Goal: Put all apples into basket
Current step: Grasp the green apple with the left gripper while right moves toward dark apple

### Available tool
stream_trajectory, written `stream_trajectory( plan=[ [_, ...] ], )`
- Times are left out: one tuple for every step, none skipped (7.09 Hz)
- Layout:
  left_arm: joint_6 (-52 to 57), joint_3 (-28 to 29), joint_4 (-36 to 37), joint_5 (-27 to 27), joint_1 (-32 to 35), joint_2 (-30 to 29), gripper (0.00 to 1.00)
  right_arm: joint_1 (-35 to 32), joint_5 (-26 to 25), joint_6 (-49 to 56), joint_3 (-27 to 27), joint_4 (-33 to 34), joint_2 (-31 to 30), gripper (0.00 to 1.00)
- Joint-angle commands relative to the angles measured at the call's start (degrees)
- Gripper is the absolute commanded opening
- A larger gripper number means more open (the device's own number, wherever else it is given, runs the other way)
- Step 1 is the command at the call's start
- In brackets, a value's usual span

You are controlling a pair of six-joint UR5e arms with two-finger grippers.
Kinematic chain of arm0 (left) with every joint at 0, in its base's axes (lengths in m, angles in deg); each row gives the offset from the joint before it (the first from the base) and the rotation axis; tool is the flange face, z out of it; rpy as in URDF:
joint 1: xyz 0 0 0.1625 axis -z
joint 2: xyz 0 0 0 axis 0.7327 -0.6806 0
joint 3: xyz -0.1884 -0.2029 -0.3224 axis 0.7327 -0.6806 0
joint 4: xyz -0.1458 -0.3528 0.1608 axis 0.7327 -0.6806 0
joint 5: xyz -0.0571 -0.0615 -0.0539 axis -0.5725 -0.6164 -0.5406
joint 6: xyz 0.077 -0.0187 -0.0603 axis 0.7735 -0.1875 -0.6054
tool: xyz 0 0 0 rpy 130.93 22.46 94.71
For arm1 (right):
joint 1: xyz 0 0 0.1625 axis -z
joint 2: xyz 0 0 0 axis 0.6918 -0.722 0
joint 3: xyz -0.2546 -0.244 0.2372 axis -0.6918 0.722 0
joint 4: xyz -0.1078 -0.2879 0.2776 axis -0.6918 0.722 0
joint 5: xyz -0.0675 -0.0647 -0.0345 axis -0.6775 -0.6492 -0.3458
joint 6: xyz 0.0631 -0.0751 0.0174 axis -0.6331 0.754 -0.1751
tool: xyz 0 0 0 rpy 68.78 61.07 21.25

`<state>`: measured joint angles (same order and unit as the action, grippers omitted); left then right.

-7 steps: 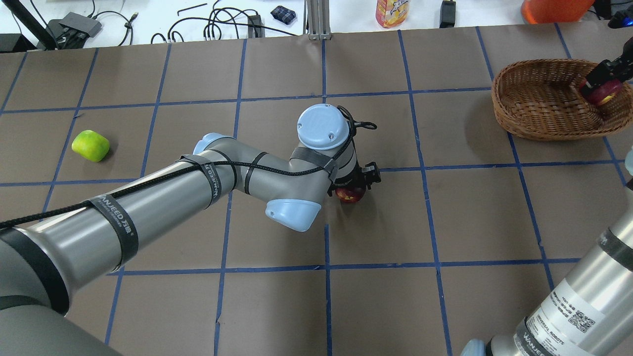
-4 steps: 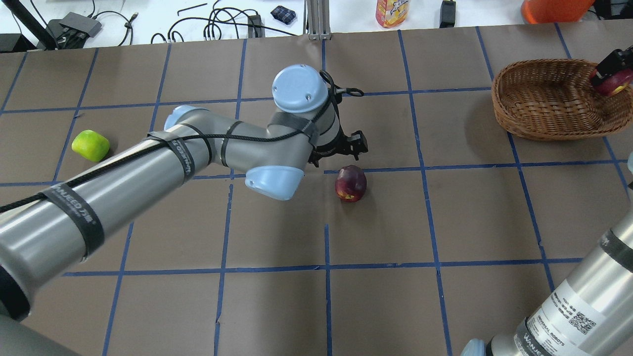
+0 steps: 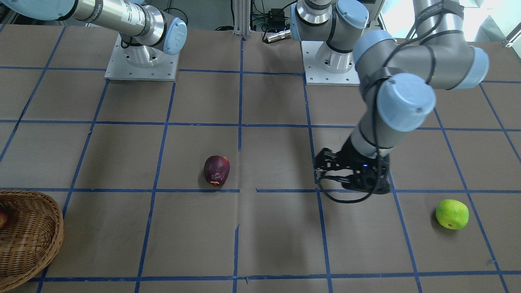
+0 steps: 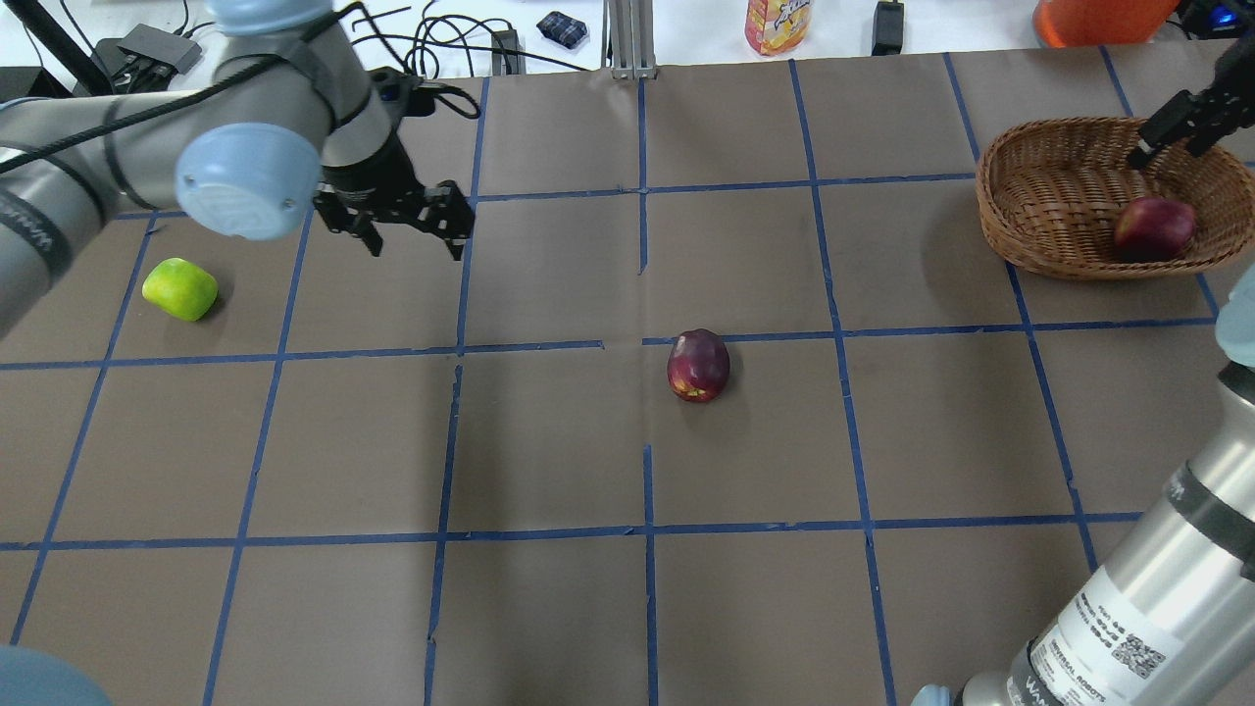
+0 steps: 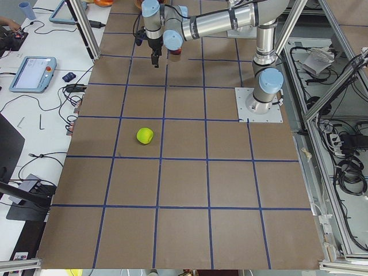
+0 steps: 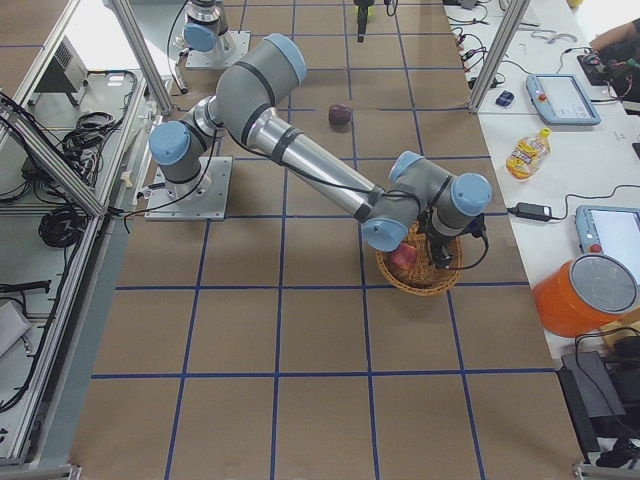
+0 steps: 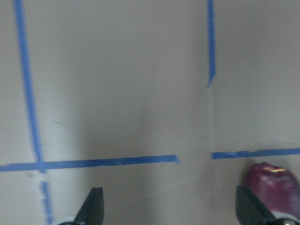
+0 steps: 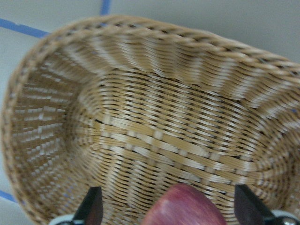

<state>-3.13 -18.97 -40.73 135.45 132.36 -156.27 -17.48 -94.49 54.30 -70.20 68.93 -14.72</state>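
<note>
The streaky red apple [image 4: 1154,227] lies inside the brown wicker basket [image 4: 1054,201] at the far right. My right gripper [image 4: 1162,137] hangs open just above it; the wrist view shows the apple [image 8: 183,208] below the spread fingers. The maroon apple [image 4: 698,365] lies alone at mid-table and also shows at the lower right of the left wrist view [image 7: 272,187]. The yellow-green apple [image 4: 179,288] lies at the far left. My left gripper [image 4: 414,240] is open and empty above the table, between the green and maroon apples, nearer the green one.
Beyond the table's far edge are a metal post [image 4: 632,39], a juice bottle [image 4: 778,25], an orange container [image 4: 1098,18] and cables [image 4: 441,49]. The two arm base plates [image 3: 142,61] [image 3: 331,65] stand on the robot's side.
My left gripper has left the maroon apple and swung far to the left. My right gripper has let go of the red apple, which now lies in the basket.
</note>
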Motion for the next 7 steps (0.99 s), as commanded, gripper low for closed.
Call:
stream_trajectory(
  plan=[
    [19.16,0.06,-0.47,1.98,-11.12,-2.84,1.00,-10.76,-0.37,-5.74,-0.53,-3.63,-4.08,1.00],
    [27.23,1.11,0.31,2.07,-15.42,-4.42,1.00,-14.47,0.32,-8.90,-0.45,-5.55,-4.36,1.00],
    [35.40,0.86,7.80,2.50,-18.42,-6.35,1.00,-19.55,0.24,-14.51,-0.88,-5.83,-4.80,1.00],
    [41.06,0.94,11.70,6.07,-19.32,-7.85,1.00,-25.17,0.24,-23.18,-1.06,-5.66,-5.41,1.00],
    [41.63,1.20,12.87,6.37,-21.42,-9.60,1.00,-30.10,0.41,-32.05,-1.32,-5.57,-5.24,1.00],
    [42.25,1.29,14.54,6.29,-23.88,-10.58,1.00,-34.24,0.41,-39.10,-1.76,-7.48,-5.33,1.00],
    [45.56,2.34,14.64,6.37,-24.68,-12.33,1.00,-38.02,0.41,-50.39,-2.98,-9.16,-5.33,1.00]
  ],
)
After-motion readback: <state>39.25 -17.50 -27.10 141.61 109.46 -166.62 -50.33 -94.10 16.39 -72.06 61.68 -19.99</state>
